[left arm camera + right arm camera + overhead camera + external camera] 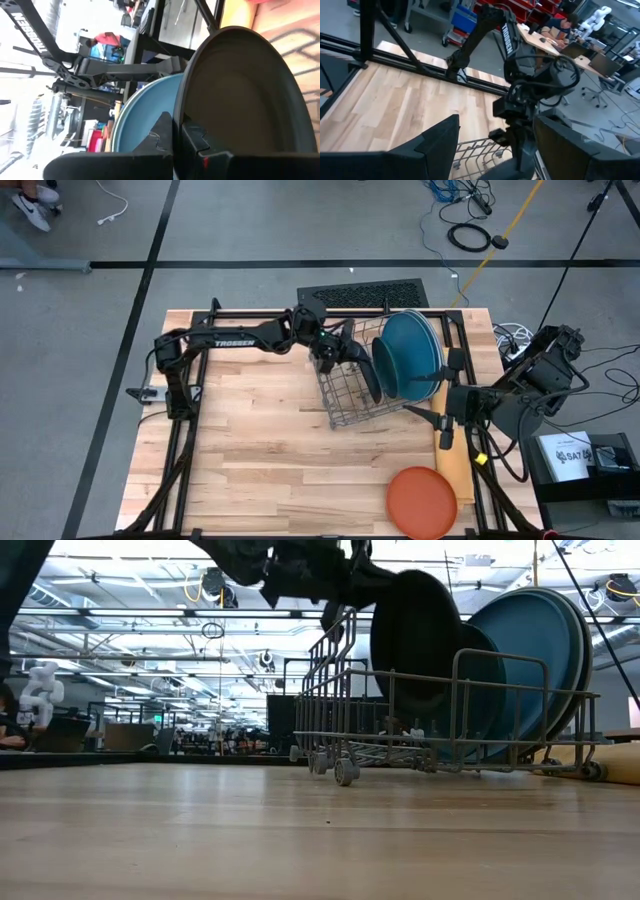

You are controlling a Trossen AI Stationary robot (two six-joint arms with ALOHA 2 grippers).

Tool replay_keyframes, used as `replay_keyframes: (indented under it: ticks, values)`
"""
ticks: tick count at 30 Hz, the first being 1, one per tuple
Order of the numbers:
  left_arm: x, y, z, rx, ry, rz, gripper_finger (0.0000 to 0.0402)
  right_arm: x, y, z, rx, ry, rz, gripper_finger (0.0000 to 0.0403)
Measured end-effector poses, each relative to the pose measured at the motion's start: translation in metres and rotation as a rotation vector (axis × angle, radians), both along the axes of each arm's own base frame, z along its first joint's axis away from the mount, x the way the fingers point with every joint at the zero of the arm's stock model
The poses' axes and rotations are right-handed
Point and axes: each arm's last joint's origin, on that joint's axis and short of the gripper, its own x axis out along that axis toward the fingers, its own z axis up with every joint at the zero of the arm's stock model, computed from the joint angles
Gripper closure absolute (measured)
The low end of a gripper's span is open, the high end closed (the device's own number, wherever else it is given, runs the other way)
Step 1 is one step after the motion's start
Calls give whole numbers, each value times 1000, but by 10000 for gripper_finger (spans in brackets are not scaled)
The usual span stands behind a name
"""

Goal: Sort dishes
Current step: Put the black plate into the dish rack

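Observation:
A wire rack (pixel 345 405) stands at the table's middle right. Blue plates (pixel 412 350) stand on edge in its right end, leaning on the end wall (pixel 535 650). My left gripper (pixel 345 358) reaches in from the left and is shut on a black plate (pixel 370 375), which stands on edge over the rack, left of the blue ones (pixel 415 640). An orange plate (pixel 422 500) lies flat on the table near the front right corner. My right gripper (pixel 432 415) hovers open to the right of the rack, holding nothing. My left gripper pinches the black plate's rim (pixel 179 112) between its two fingers, one finger on each face. The fingers come about level from the table's left. The plate stands on edge with its lower part down between the rack's wires (pixel 400 710); whether it rests there I cannot tell.
A tan roll (pixel 450 460) lies along the table's right edge beside the rack. A black grid mat (pixel 365 292) sits at the far edge. Bare wood lies to the left of the rack and toward the near edge (pixel 270 470).

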Motion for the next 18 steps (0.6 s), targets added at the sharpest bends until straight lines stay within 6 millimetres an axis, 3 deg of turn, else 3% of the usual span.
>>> replay_keyframes:
  ticks: [10, 18]
  values:
    - [17, 9, -31, 9, -20, -7, 402, 1, 0, 2, 11, -28, -28, 156]
    - [13, 22, -32, -53, 7, 36, 397, 1, 0, 2, -13, -21, -24, 156]
